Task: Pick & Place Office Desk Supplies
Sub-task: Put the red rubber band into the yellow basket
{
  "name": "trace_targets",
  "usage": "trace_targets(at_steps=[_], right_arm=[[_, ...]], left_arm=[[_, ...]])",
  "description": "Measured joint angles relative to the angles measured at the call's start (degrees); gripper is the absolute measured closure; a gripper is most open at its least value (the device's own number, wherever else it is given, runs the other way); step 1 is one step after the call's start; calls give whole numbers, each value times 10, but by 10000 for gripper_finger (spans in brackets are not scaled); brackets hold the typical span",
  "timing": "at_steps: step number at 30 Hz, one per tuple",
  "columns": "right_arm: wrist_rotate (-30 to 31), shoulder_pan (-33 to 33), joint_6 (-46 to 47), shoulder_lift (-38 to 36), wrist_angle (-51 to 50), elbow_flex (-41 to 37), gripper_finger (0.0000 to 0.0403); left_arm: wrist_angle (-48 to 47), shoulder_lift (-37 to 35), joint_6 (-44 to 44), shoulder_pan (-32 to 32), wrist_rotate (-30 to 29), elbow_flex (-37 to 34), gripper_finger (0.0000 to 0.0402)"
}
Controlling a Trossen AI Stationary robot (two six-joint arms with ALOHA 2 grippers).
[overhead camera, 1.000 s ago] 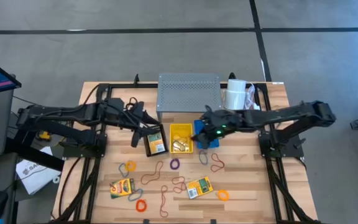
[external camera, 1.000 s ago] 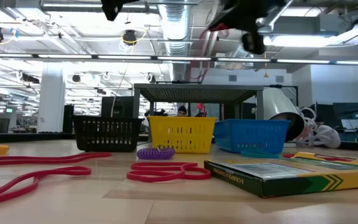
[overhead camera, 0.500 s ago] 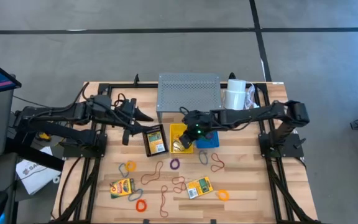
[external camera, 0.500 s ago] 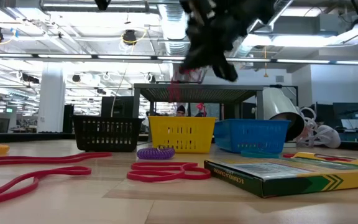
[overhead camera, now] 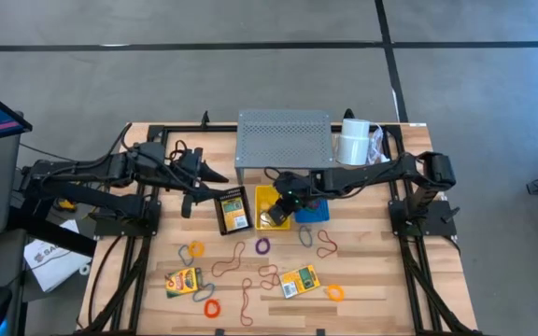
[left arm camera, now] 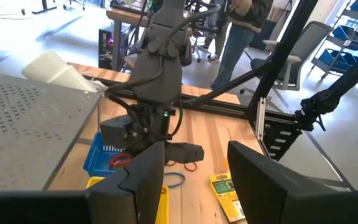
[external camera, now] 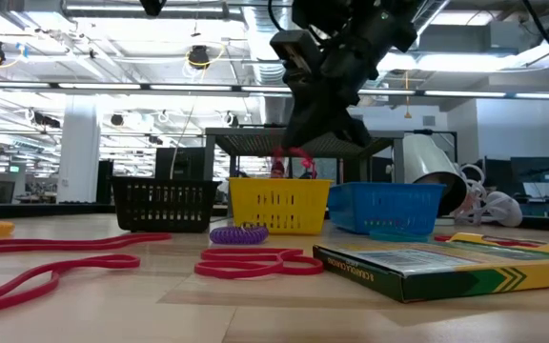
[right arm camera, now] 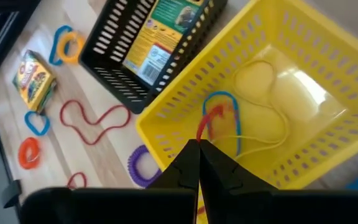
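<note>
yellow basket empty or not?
Not empty. The right wrist view shows thin rubber bands lying inside the yellow basket.

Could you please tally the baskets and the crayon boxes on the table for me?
Baskets: 3 (black basket, yellow basket, blue basket)
Crayon boxes: 3 (one inside the black basket, two lying loose)
Total: 6
</note>
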Motion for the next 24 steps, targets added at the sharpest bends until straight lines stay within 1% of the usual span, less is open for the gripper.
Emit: trace_targets(at_steps=[8,11,14,19,22,24], right_arm=[[3,-2,-11,0,-5,0,402],[4,-2,-14,0,-5,0,387],[3,-2,-25,0,-5,0,353],[3,-2,-29,0,-4,0,281],[3,-3,-17,0,-4,0,240],[3,-6,-8,0,-5,0,222]], left_arm=[[-1,0,0,0,0,0,230],[-1,0,0,0,0,0,230],[-1,0,0,0,0,0,230],[-1,0,0,0,0,0,230],[-1,0,0,0,0,0,230],[-1,0,0,0,0,0,230]])
